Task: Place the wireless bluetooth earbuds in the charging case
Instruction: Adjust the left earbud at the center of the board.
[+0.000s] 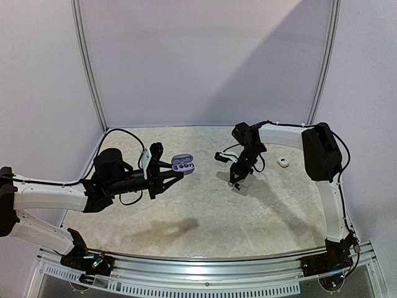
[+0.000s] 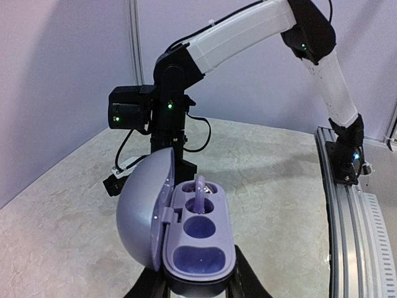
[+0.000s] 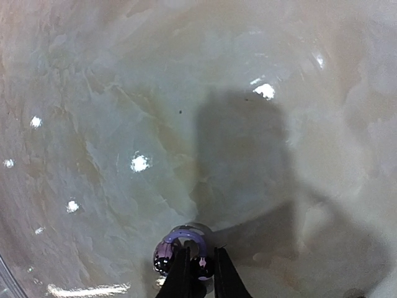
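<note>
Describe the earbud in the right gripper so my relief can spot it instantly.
Find the right arm over the beige marbled table, then follow it down to the right gripper. Pinched at its tips is a tiny glossy lilac-and-silver earbud. Unlike the small white piece lying loose on the table nearby, it is shiny, purplish and held.

Case (image 1: 183,164) in L end effector (image 1: 175,169); R end effector (image 3: 197,272) w/ earbud (image 3: 182,239) to its right

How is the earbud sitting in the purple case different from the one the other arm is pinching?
The seated earbud rests in a slot of the open charging case, which the left gripper holds; the pinched earbud is clamped in the right gripper, outside the case. The seated earbud looks matte lilac; the pinched earbud glints. Both are purplish.
</note>
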